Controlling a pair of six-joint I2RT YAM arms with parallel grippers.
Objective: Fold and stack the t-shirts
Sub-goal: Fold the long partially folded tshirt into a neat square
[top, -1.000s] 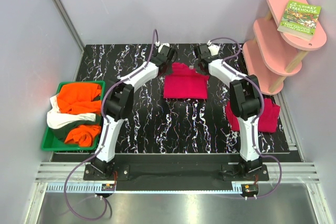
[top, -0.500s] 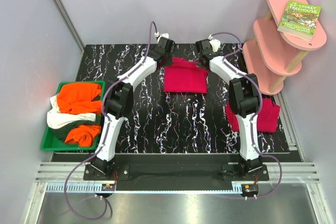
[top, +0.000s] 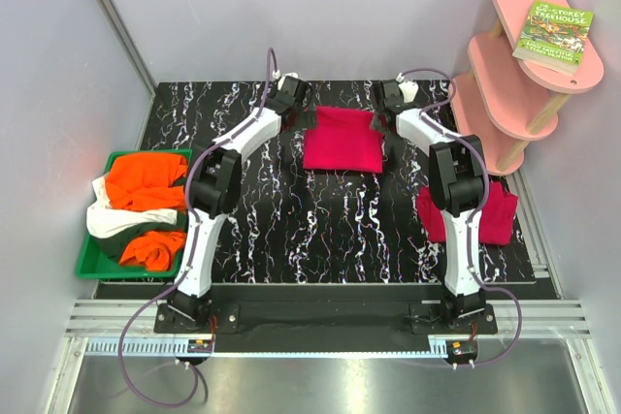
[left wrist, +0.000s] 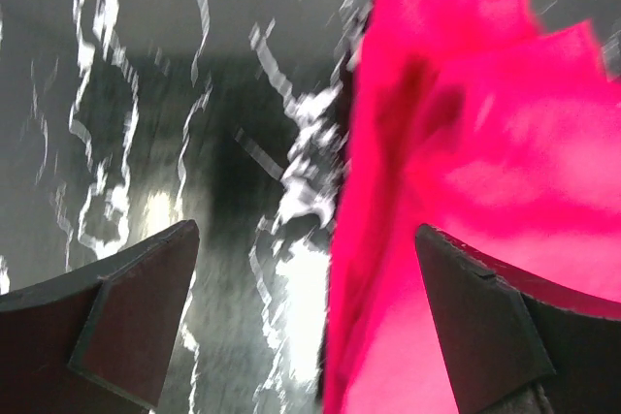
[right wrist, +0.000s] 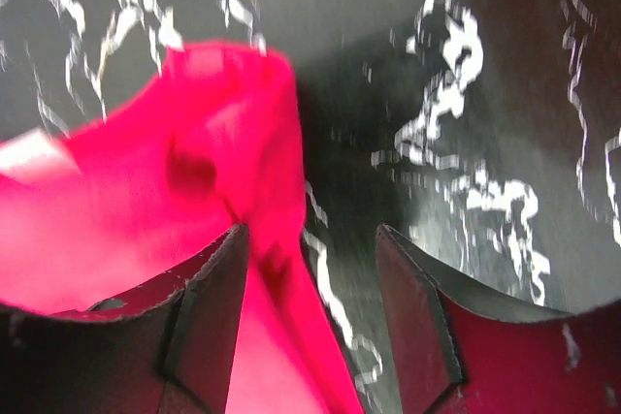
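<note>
**Both grippers standing open at the far corners of a folded crimson shirt**

Nearest the camera, an aluminium rail [top: 310, 322] is running along the edge where the two arm bases are bolted. Beyond it, a black table [top: 291, 230] veined with white is filling the floor of a booth that pale grey walls [top: 194, 7] are closing in.

At the left edge, a green tray [top: 92, 264] is holding crumpled orange t-shirts [top: 146, 181] with a white t-shirt [top: 107, 222] bunched between them. At the right edge, a crimson-pink pile [top: 497, 215] is lying partly behind the right arm.

Further back, at the table's middle, a crimson-pink t-shirt [top: 342, 147] is lying folded into a flat, near-square shape, with its far corners slightly rumpled. The left gripper [left wrist: 306, 239] is hovering over its far left corner, jaws spread wide and gripping nothing. The right gripper [right wrist: 310, 239] is hanging over the far right corner, jaws parted less widely, with the cloth's edge lying below the gap.

At the far right, a pink tiered shelf [top: 514, 75] is carrying a green book [top: 553, 36]; its cover is showing "STOREY TREEHOUSE", and the smaller print is too small to read.
</note>
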